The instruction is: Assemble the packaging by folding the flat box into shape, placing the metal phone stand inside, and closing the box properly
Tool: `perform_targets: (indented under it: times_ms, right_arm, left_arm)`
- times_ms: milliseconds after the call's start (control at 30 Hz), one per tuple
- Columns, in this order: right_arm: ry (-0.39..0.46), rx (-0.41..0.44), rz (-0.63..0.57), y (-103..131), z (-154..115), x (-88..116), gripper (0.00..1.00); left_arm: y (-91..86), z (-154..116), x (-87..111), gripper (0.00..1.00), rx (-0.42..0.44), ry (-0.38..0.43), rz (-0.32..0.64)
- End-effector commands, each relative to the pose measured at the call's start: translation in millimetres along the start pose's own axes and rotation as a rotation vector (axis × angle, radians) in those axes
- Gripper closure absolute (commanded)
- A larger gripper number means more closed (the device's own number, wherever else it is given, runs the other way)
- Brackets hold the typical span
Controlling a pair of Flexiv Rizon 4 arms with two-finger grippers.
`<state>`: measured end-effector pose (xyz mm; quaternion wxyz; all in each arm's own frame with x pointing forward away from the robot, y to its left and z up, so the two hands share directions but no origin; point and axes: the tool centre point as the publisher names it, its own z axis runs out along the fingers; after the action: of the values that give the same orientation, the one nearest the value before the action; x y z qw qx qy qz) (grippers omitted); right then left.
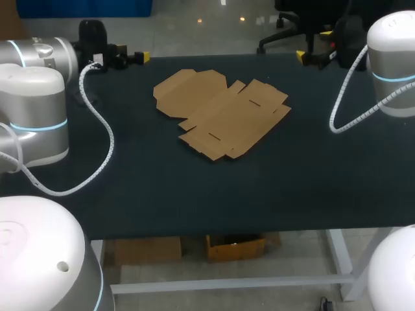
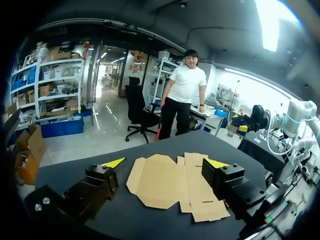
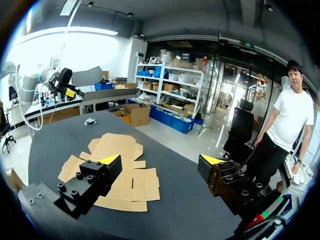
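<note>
Flat box [image 1: 220,113], unfolded at frame centre; I judged folding unstarted, left end effector [image 2: 165,162] and right end effector [image 3: 161,159] both released, flap grasp due next.

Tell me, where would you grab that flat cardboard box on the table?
Probably the wide end flap of the flat box, reached low from the left gripper's side. The sheet lies fully flat on the table, so only an outer edge offers anything to slide under and pinch.
</note>
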<state>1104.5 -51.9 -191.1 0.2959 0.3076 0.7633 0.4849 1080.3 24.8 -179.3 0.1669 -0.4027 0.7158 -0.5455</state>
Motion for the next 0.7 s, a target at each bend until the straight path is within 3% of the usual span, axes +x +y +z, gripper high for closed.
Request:
perform_targets:
  times_ms: [33, 100, 333, 700]
  right_arm:
    - [0.015, 0.088, 0.013, 6, 0, -2, 0.0]
    - [0.023, 0.086, 0.016, 6, -3, -2, 0.0]
    - [0.064, 0.246, 0.078, 2, -10, -7, 0.0]
    - [0.127, 0.373, 0.138, -14, -15, -13, 0.0]
  left_arm:
    - [-6.5, -4, 7.7, 0.0, -0.061, -0.006, -0.015]
    - [-6.9, -6, 12.9, 0.0, -0.085, -0.012, -0.018]
    - [-5.7, -10, 28.3, 0.0, -0.18, -0.017, -0.047]
    - [2.9, -12, 43.7, 0.0, -0.33, -0.058, -0.119]
